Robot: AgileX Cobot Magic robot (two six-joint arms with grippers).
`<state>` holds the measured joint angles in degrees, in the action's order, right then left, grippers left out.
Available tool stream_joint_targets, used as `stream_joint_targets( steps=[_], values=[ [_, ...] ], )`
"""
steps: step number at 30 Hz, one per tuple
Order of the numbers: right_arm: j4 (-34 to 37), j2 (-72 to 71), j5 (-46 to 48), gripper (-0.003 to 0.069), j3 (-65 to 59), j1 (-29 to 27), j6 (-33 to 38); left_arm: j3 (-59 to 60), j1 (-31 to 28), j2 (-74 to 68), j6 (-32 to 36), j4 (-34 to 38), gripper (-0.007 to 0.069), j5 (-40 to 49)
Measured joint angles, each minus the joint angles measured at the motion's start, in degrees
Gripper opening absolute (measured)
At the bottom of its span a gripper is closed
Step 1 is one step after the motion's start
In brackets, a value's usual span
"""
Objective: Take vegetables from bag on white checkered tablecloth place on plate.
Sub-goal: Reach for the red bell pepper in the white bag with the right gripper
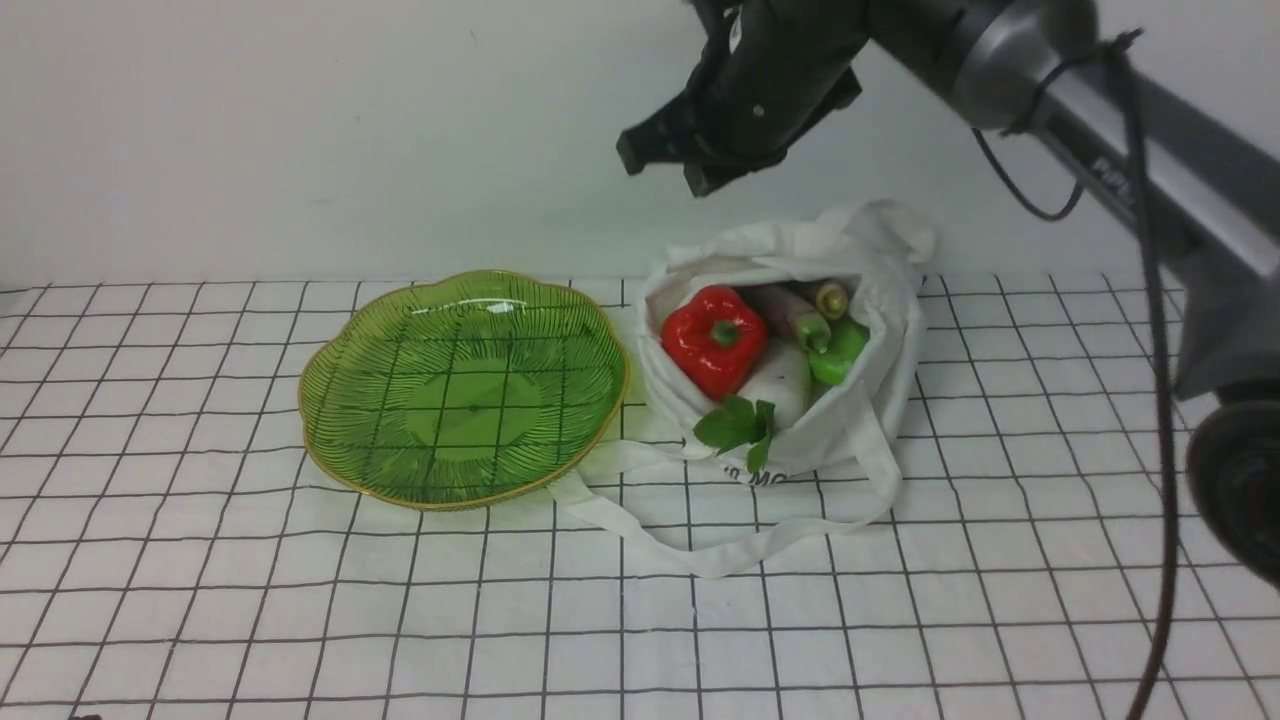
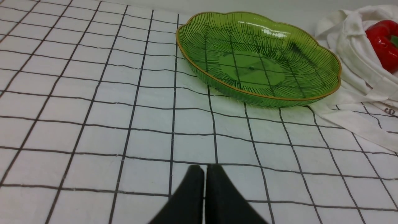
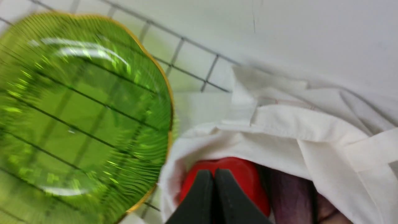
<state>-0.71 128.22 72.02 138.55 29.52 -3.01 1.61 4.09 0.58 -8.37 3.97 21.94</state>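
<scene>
The white cloth bag (image 1: 870,400) lies open on the checkered tablecloth (image 1: 300,620). Inside it are a red bell pepper (image 1: 713,340), a green pepper (image 1: 838,350), a white radish (image 1: 780,385) with green leaves and a dark purplish root (image 1: 785,305). The green glass plate (image 1: 460,390) sits empty just left of the bag. My right gripper (image 1: 665,168) hangs shut and empty above the bag's far left side. In the right wrist view, it (image 3: 214,174) is over the red pepper (image 3: 245,177). My left gripper (image 2: 204,174) is shut and empty, low over the cloth, short of the plate (image 2: 258,59).
The bag's long strap handles (image 1: 720,550) trail over the cloth in front of the bag and touch the plate's near edge. A white wall stands close behind the plate and the bag. The right arm (image 1: 1150,130) reaches in from the right, with a cable hanging from it.
</scene>
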Motion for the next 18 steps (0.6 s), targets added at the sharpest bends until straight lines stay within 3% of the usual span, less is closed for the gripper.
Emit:
stream_joint_targets(
  steps=[5,8,10,15,17,18],
  values=[
    [4.13,-1.89,0.06,0.0006,-0.87,0.0,-0.63,0.0,0.0,0.0,0.0,0.0,-0.0008,0.0],
    [4.55,-1.83,0.12,0.0082,-4.88,0.0,-0.63,0.0,0.0,0.0,0.0,0.0,-0.0008,0.0],
    [4.39,-1.58,0.12,0.0165,-8.17,0.0,-0.27,0.0,0.0,0.0,0.0,0.0,-0.0008,0.0],
    [1.41,0.84,0.18,0.0492,-12.91,0.0,0.38,0.0,0.0,0.0,0.0,0.0,-0.0008,0.0],
    [0.71,1.76,0.07,0.0552,-13.12,0.0,0.44,0.0,0.0,0.0,0.0,0.0,-0.0008,0.0],
    [0.01,2.9,-0.32,0.0627,-13.25,0.0,0.44,0.0,0.0,0.0,0.0,0.0,-0.0008,0.0]
  ],
)
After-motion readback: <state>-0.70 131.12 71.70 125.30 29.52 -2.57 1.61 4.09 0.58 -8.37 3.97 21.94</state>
